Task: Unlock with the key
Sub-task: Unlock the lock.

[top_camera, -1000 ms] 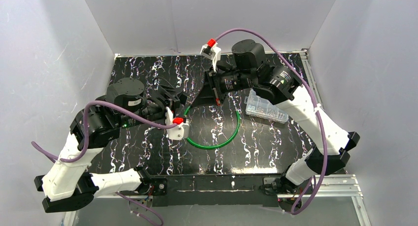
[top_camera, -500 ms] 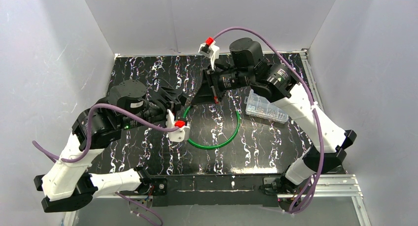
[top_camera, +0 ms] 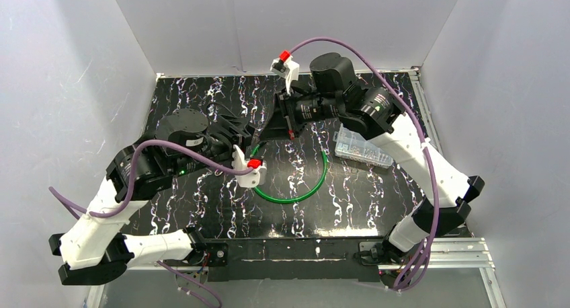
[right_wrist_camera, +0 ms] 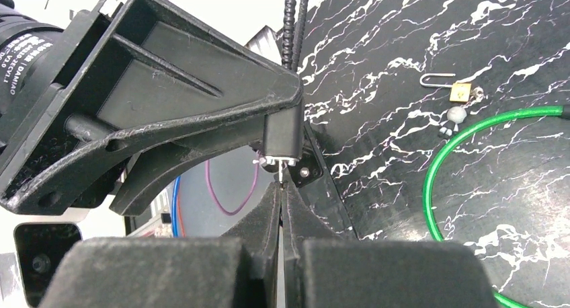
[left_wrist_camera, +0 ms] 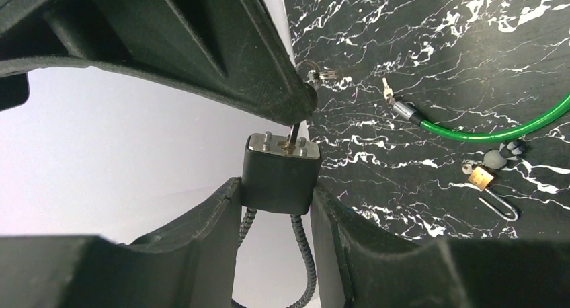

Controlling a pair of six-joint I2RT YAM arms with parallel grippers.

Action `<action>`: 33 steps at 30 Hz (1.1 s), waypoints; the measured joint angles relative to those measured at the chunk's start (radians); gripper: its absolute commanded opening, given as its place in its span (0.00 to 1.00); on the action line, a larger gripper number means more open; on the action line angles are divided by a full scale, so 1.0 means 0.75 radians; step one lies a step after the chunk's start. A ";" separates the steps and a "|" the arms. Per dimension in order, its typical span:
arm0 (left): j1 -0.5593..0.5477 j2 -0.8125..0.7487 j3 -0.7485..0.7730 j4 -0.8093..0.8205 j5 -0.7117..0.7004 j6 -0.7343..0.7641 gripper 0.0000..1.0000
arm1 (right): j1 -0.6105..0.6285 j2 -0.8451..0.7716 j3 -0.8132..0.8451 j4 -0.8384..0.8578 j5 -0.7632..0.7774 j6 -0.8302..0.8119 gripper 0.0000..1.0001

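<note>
Left gripper (left_wrist_camera: 277, 188) is clamped around the black body of the padlock (left_wrist_camera: 279, 168), which is held up above the table (top_camera: 376, 194), over the green cable (top_camera: 296, 194). The right gripper (right_wrist_camera: 282, 195) is pinched shut on the key (right_wrist_camera: 280, 176), whose blade is seated in the padlock's keyhole.
</note>
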 measured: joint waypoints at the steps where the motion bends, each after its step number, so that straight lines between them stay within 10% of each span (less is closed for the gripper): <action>1: 0.000 0.001 -0.003 0.007 -0.014 -0.005 0.00 | 0.003 -0.002 -0.006 0.011 0.012 0.001 0.01; 33: -0.084 0.048 -0.039 0.040 -0.230 -0.066 0.00 | 0.036 -0.114 -0.229 0.201 0.201 0.063 0.01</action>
